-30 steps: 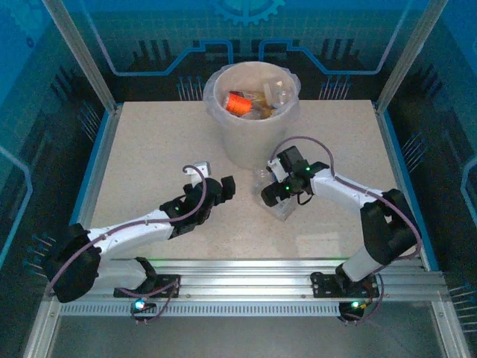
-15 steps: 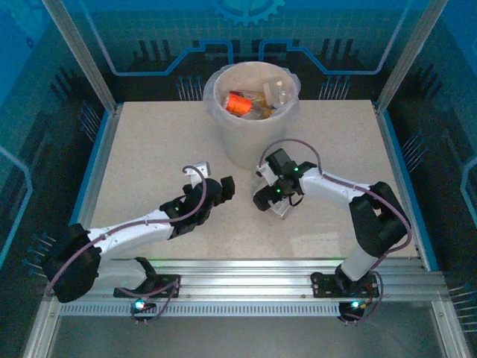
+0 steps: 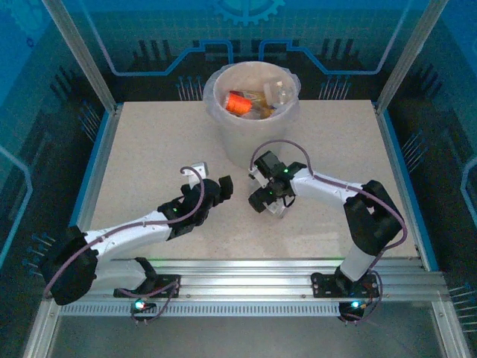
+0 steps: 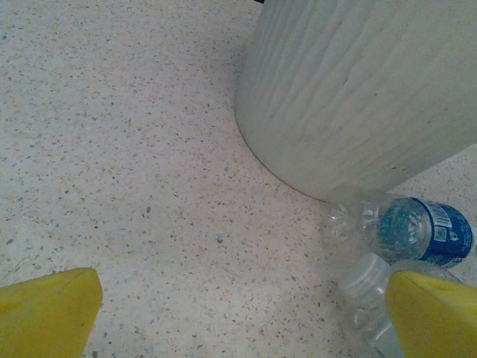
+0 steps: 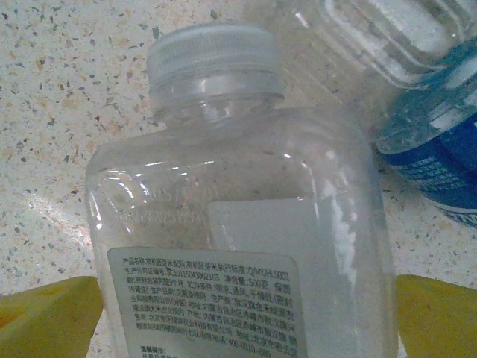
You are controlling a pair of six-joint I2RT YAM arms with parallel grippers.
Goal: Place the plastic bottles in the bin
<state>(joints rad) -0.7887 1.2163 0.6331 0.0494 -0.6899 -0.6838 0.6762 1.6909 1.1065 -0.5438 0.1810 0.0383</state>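
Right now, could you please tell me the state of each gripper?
Left gripper: open, empty.
Right gripper: open, fingers either side of the clear bottle.

The bench (image 4: 112, 186) is matt, speckled, stone-like. The clear bottle (image 5: 238, 186) is glossy transparent plastic, its cap ribbed. At its two o'clock, the blue-labelled bottle (image 5: 436, 153) is equally glossy. The bin (image 4: 358, 89) wall is matt, finely wrinkled.

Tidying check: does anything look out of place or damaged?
Two bottles lie on the table beside the bin: a crumpled blue-labelled bottle and a white-capped bottle, on its side within the open right tool.
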